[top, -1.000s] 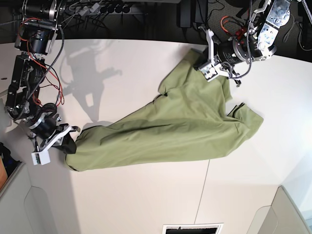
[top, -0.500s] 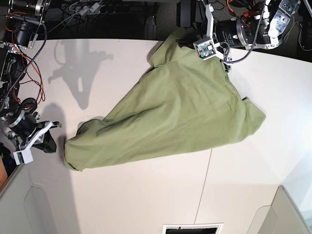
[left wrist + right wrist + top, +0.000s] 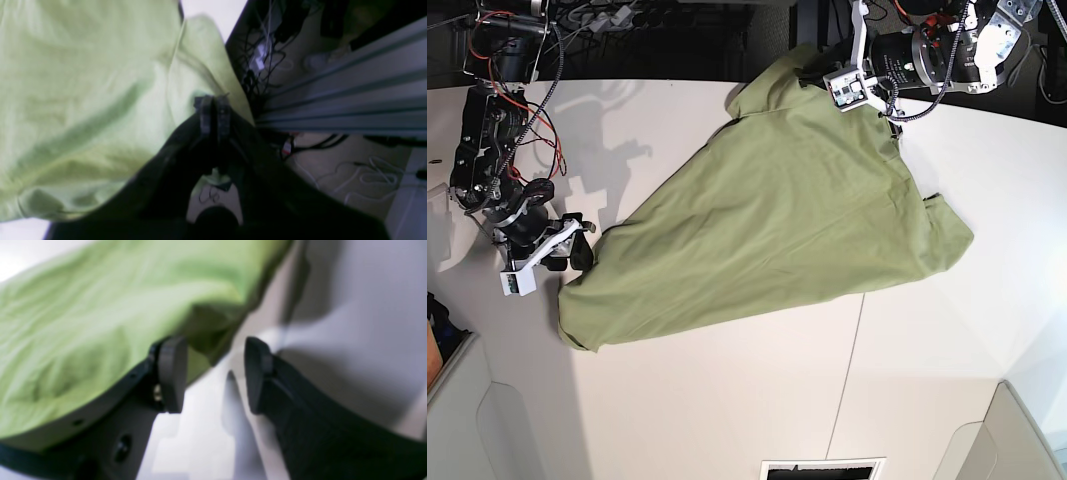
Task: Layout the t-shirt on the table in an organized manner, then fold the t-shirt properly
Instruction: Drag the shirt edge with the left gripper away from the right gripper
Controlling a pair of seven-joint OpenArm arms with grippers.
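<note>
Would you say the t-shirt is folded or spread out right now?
Spread, not folded: the t-shirt lies as one rumpled, stretched sheet on the table.

I see a plain olive-green t-shirt [image 3: 797, 210], no print; white table [image 3: 727, 410] with thin dark seam; black gripper fingers [image 3: 171, 373].

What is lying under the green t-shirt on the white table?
Only the table shows around the t-shirt, which lies spread on it. The dark seam line runs under the cloth edge. Whatever else is beneath is covered and cannot be seen.
</note>
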